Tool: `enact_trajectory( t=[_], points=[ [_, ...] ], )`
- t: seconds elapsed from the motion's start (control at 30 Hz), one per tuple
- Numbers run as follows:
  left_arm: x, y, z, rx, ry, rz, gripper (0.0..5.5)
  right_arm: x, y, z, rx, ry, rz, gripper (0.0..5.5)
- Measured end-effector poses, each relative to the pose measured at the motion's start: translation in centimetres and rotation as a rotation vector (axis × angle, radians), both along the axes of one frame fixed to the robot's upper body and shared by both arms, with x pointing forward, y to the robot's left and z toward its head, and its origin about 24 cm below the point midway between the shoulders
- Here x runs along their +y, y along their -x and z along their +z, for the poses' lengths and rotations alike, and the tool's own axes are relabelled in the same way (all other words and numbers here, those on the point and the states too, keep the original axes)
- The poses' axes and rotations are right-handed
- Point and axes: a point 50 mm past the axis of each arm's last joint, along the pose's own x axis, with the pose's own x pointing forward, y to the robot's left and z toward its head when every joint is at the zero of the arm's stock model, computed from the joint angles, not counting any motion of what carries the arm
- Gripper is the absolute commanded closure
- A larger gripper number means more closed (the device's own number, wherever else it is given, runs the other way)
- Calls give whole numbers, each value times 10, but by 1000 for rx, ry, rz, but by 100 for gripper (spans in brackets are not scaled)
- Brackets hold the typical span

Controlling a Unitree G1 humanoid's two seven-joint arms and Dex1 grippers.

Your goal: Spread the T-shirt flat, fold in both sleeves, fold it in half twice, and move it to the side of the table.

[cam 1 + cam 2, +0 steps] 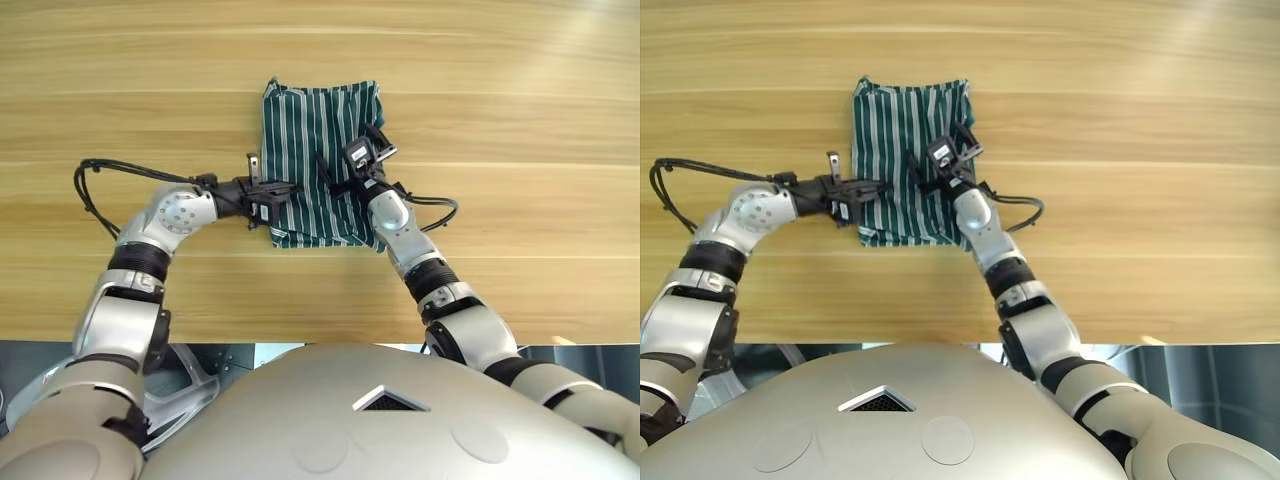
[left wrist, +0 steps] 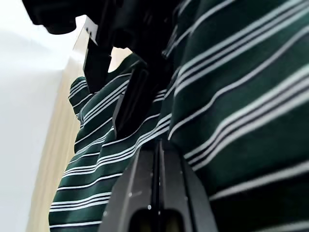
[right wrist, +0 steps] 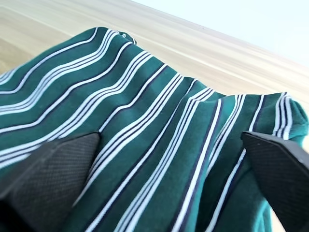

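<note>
Pale wood-grain counter [image 1: 520,120] runs across the whole scene, its near edge just ahead of the robot. On it, about midway from left to right, lies the T-shirt [image 1: 310,130], dark green with thin white stripes. It is folded into a compact upright rectangle, longer from near to far than from left to right, with its far edge a little rumpled and its stripes running near to far.

At the shirt's left edge, toward its near corner, sits the left claw [image 1: 280,190], reaching in sideways from the left and touching the cloth. Striped fabric lies right against it in the left wrist view, and its fingers are shut.

Over the right half of the shirt is the right claw [image 3: 170,137], spread wide open. Its two dark textured fingertips [image 3: 58,169] stand well apart, with striped cloth filling the gap between them.

A black cable [image 1: 85,185] loops above the counter left of the left arm.
</note>
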Motion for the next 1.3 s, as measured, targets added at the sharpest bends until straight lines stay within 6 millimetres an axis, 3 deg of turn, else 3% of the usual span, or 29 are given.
enact_trajectory(
  t=[0.47, 0.63, 0.73, 0.83, 0.9, 1.17, 1.3],
  points=[
    [-1, -1, 6, -100, -173, -91, 546, -2, 2, 2, 0, 11, -6, 10],
    [0, -4, 5, -112, -305, -159, 546, -11, 5, 6, -16, 25, -3, 10],
    [-3, -5, 5, -123, -349, -202, 546, -22, 3, 26, -110, 28, -1, 10],
    [-6, -4, 6, -131, -373, -238, 546, -24, 0, 58, -286, 31, 24, 10],
    [-8, -3, 6, -134, -375, -253, 546, -22, 1, 65, -324, 39, 39, 10],
    [-15, -2, 5, -142, -375, -275, 546, -21, -6, 28, -240, 201, 16, 10],
    [-17, -1, 4, -145, -364, -274, 546, -35, -20, 18, -255, 325, -59, 10]
  ],
)
